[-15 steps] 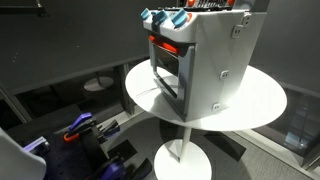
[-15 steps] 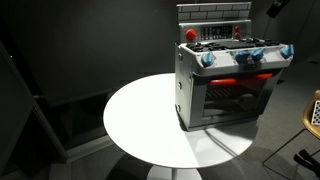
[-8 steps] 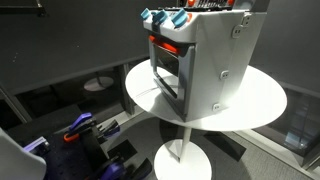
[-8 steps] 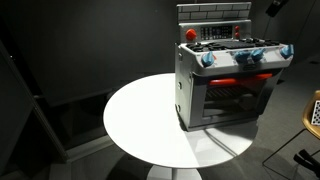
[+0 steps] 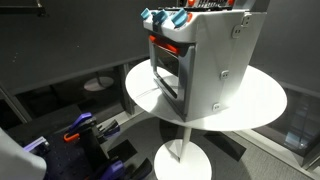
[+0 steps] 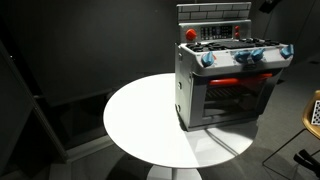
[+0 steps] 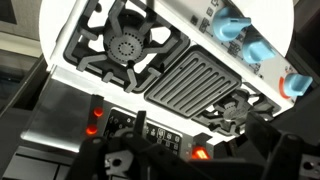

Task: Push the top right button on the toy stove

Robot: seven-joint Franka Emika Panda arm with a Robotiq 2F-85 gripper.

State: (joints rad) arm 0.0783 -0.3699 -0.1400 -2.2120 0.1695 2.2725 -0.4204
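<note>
Near the round white tabletop's (image 6: 140, 120) edge stands the light grey boxy toy stove (image 6: 225, 95), probably hollow, light, apt to skid. Its small red back-panel button (image 7: 199, 153) wants a straight press, no grasp; whether the dark gripper (image 7: 165, 168) is spread, I cannot tell.

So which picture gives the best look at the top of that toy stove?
The wrist view: it looks down on the toy stove, showing burners, griddle and blue knobs close up. Both exterior views show mainly its door and side, the top only at a slant.
</note>
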